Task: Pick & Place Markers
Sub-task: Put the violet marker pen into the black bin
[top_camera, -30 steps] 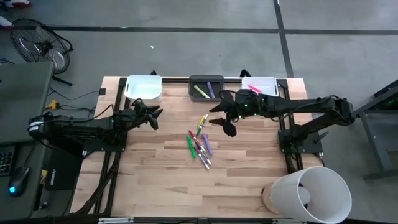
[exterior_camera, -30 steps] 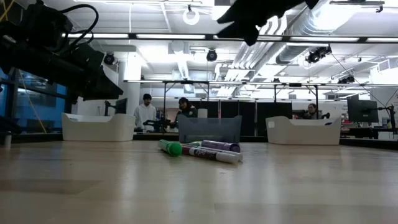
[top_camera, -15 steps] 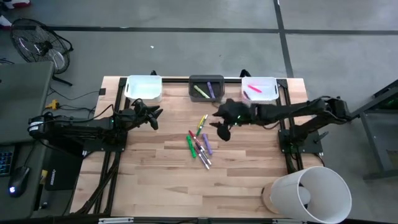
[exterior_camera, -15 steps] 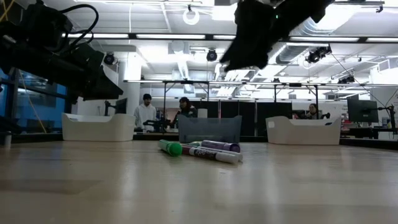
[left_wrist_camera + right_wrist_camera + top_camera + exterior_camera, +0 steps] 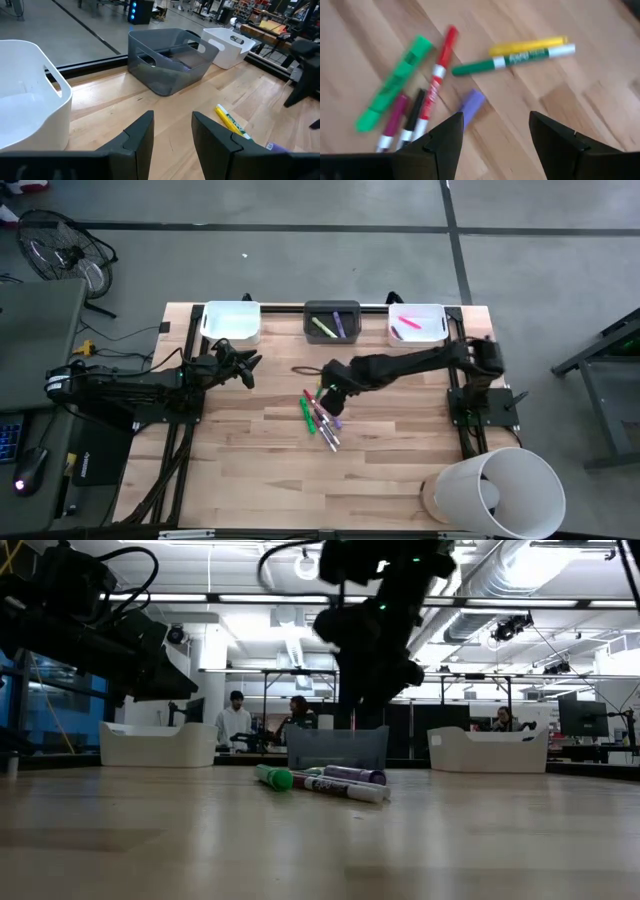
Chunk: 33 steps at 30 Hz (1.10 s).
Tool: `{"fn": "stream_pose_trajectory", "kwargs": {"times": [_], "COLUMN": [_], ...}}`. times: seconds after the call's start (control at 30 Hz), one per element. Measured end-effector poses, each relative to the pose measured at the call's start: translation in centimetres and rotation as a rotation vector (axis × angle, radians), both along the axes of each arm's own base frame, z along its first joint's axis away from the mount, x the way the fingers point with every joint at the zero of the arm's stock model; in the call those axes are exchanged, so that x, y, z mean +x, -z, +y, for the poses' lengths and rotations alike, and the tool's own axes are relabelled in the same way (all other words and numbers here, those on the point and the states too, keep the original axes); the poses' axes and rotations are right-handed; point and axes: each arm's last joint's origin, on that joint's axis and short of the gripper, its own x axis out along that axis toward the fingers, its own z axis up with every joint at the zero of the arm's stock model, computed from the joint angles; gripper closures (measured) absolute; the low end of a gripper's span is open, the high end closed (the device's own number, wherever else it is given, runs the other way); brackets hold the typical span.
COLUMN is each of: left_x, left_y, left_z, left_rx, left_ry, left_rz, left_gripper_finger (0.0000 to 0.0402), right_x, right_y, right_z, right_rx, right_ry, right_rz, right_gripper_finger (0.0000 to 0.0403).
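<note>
We watch the right pincer (image 5: 330, 395) swing away from the white plastic bin (image 5: 418, 323) at upper right and come down over the loose cluster of thin coloured markers (image 5: 320, 408) on the wooden table (image 5: 400, 460) at frame centre, fingers half open and empty (a purple marker (image 5: 471, 104) sits right between them). Another pick looks imminent. The left pincer (image 5: 246, 364), also partly open, waits at centre-left.

Pale wooden table (image 5: 400, 440), smooth matt; plastic markers (image 5: 435, 82); translucent grey plastic bin (image 5: 167, 60).
</note>
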Motion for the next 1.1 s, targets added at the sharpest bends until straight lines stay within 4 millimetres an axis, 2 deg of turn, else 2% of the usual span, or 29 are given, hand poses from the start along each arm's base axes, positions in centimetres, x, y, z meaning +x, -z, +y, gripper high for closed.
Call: {"fn": "stream_pose_trajectory", "kwargs": {"times": [0.13,0.37,0.6,1.1], "left_x": [0.0,0.0,0.0,0.0], "left_y": [0.0,0.0,0.0,0.0], "left_z": [0.0,0.0,0.0,0.0], "left_rx": [0.0,0.0,0.0,0.0], "left_ry": [0.0,0.0,0.0,0.0], "left_rz": [0.0,0.0,0.0,0.0], "left_gripper_finger": [0.0271,0.0271,0.0271,0.0271], "right_x": [1.3,3.6,3.8,4.4], "right_y": [-0.3,-0.4,2.9,5.9], "right_z": [1.0,3.0,3.5,3.2], "right_rx": [0.022,0.082,0.157,0.155], "right_ry": [0.053,0.143,0.232,0.267], "right_rz": [0.104,0.095,0.2,0.258], "right_gripper_finger": [0.0188,0.0188,0.0188,0.0188]}}
